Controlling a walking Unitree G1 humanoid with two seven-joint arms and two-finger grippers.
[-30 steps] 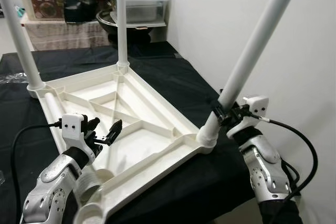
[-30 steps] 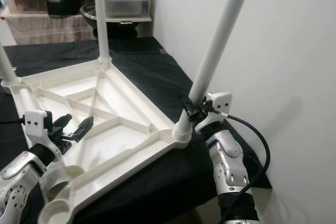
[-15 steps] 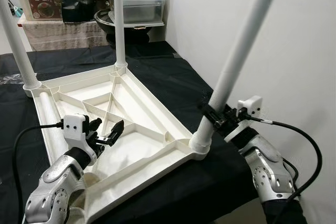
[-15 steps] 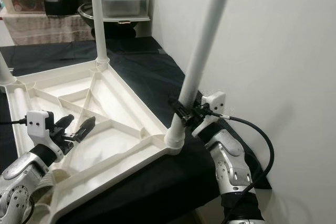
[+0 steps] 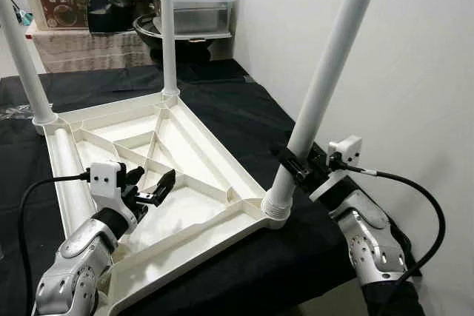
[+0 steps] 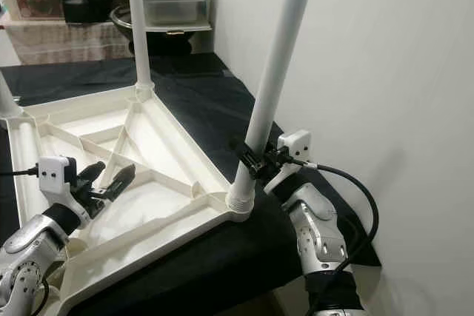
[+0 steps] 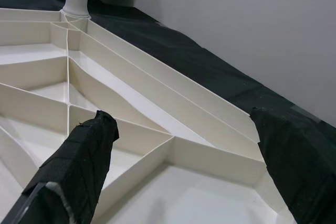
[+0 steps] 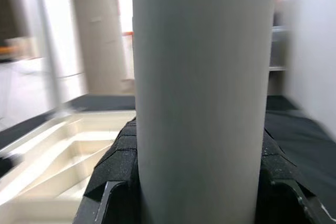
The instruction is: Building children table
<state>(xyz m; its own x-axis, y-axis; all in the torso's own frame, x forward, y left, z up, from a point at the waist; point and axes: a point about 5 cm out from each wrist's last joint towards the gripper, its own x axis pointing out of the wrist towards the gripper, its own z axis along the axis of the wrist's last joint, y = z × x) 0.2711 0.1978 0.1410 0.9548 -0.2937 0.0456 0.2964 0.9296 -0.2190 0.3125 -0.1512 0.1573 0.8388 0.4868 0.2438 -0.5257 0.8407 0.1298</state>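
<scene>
A white plastic children's tabletop (image 5: pixel 185 175) lies upside down on black cloth, ribs facing up. Three white legs stand in its corner sockets: near right leg (image 5: pixel 326 79), back leg (image 5: pixel 168 27) and far left leg (image 5: pixel 22 57). My right gripper (image 5: pixel 292 164) is shut on the near right leg just above its socket (image 5: pixel 275 209); the leg (image 8: pixel 202 98) fills the gap between the black fingers (image 8: pixel 113 169). My left gripper (image 5: pixel 152 186) hovers open over the ribs near the front left, with both fingers (image 7: pixel 79 166) apart above the tabletop (image 7: pixel 173 145).
A white wall (image 5: pixel 415 72) rises close on the right. Boxes, a bowl and a clear bin (image 5: pixel 196 9) crowd the shelf behind the table. A loose white tube (image 5: pixel 70 183) lies along the tabletop's left rim. Black cloth (image 5: pixel 244 109) covers the work surface.
The near right leg has swung from a rightward lean to more upright, and my right gripper has moved left with it. The tabletop has shifted slightly left. My left gripper stays open.
</scene>
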